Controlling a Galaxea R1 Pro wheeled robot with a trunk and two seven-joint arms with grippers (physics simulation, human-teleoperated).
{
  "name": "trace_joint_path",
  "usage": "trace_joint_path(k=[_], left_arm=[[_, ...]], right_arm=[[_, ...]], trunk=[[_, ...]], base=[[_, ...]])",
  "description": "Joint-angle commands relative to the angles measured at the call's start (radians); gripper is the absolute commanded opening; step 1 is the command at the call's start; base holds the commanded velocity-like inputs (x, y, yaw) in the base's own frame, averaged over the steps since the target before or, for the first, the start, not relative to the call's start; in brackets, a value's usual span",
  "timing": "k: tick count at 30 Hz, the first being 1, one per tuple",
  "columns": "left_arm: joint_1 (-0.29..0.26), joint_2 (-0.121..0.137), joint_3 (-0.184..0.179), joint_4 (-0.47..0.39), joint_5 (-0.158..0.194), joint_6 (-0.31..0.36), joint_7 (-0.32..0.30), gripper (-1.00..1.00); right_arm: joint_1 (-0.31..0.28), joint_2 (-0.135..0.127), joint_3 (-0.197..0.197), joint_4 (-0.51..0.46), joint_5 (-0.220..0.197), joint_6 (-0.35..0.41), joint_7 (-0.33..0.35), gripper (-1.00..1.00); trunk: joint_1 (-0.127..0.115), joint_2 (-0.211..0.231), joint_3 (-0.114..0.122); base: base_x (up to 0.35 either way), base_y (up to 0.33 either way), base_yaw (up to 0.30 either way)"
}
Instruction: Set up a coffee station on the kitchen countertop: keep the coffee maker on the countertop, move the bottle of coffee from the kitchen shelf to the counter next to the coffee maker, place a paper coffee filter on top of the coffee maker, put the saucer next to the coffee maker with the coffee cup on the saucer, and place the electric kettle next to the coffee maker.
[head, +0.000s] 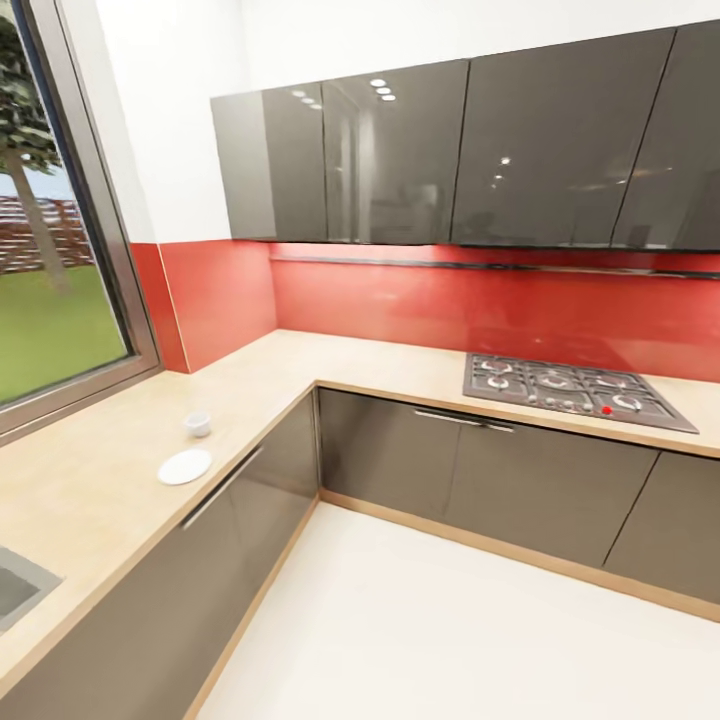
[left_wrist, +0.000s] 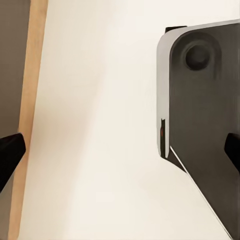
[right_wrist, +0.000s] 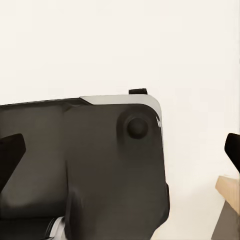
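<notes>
From our head view we look down into the corner of an L-shaped kitchen. The table (head: 100, 470) runs along the window (head: 50, 220) on the left and turns to follow the red backsplash (head: 450, 310) on the far wall. On the left run sits the cup (head: 198, 423), upright and white, and just beside it, nearer to us, lies the saucer (head: 185, 466). The two are apart, not touching; the cup stands on the table itself, not on the saucer. A corner of the sink (head: 15, 590) shows at the near left edge. On the far run we see the hob (head: 575, 390) with a red dot near its front. Glossy grey wall cabinets (head: 450, 150) hang above, grey base cabinets (head: 470, 470) with bar handles stand below, and the pale floor (head: 450, 630) spreads between.

In our left wrist view the left end effector (left_wrist: 120, 152) is wide, its dark fingertips (left_wrist: 10, 150) far apart at both picture edges; past them we see pale floor, a wooden strip and the dark robot base (left_wrist: 205, 130). It holds nothing.

In our right wrist view the right end effector (right_wrist: 120, 152) is likewise wide and holds nothing, its fingertips (right_wrist: 10, 152) at the edges, with the dark base (right_wrist: 95, 165) and pale floor beyond.
</notes>
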Motion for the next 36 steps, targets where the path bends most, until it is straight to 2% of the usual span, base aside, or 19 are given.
trace_joint_path(k=[1,28,36], left_arm=[[0.000,-0.001,0.008,-0.002,-0.009,-0.003,-0.005,1.00],[0.000,-0.001,0.008,-0.002,-0.008,-0.009,-0.004,1.00],[0.000,-0.009,0.008,-0.002,-0.008,-0.009,-0.005,1.00]], right_arm=[[-0.001,0.000,-0.001,0.001,-0.008,-0.004,0.001,1.00],[-0.001,0.000,-0.003,0.001,-0.008,-0.004,0.001,1.00],[-0.001,0.000,-0.001,0.001,-0.009,-0.004,0.000,1.00]], trunk=[[0.001,-0.002,-0.002],[0.001,-0.002,-0.002],[0.001,-0.002,-0.002]], base=[[0.290,-0.204,0.000],[0.291,-0.199,0.000],[0.284,-0.211,0.202]])
